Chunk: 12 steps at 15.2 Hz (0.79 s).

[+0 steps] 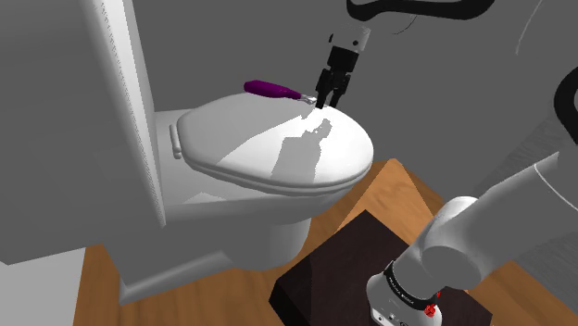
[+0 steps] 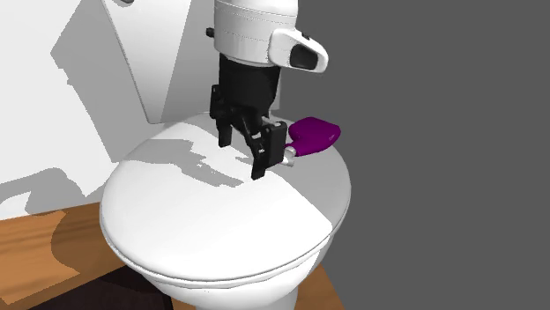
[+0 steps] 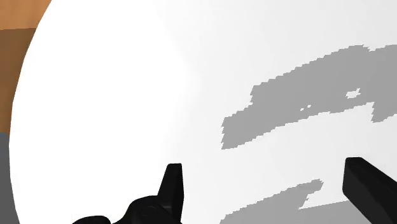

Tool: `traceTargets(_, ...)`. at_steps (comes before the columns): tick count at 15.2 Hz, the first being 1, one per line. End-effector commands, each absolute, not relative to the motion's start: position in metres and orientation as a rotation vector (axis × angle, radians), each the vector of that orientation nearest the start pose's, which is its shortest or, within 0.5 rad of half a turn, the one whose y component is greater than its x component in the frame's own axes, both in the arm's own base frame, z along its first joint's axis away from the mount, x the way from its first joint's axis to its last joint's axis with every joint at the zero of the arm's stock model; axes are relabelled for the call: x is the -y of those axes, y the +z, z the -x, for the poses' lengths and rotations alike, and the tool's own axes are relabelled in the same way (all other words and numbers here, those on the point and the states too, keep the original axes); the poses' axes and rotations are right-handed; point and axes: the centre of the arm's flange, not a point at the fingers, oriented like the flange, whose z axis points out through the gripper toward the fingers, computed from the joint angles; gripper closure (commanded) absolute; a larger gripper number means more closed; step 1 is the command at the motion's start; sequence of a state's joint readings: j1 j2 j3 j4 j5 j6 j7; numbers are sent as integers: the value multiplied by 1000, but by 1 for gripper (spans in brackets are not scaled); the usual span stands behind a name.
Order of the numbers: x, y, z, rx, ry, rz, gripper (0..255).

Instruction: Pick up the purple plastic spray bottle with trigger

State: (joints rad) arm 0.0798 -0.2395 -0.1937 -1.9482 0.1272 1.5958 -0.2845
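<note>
On the shoulder view's left stood the white tank (image 1: 111,102), and the closed toilet lid (image 1: 269,153) spread out from it toward the stand. The spray bottle (image 1: 270,89) lay on its side at the lid's far edge in that view, purple body toward the tank and pale trigger head (image 1: 307,97) pointing at the gripper (image 1: 326,100). In the second exterior view the bottle (image 2: 315,134) sat right at the lid's right rim, close to rolling or being nudged off. It looked like a light, stiff, hollow thing with a smooth rounded skin, so it would likely skid on the glossy lid under a sideways push and might slip from a grasp on its widest part. The narrower neck just behind the trigger head seemed the safer place to take hold, with the fingers set across the bottle, not along it. The gripper (image 2: 244,157) hung just above the lid beside the trigger end. Its fingers (image 3: 173,184) stood well apart with only bare lid and their own shadow (image 3: 299,111) between them, clasping nothing. Whether one fingertip brushed the trigger head could not be told.
</note>
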Motion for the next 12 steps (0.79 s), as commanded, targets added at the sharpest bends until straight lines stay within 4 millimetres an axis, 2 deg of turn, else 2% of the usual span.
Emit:
traceTargets(1,50,573,-496,301,102,2930,0)
traceTargets(10,47,588,-606,521,25,2885,0)
traceTargets(12,47,577,-606,521,25,2885,0)
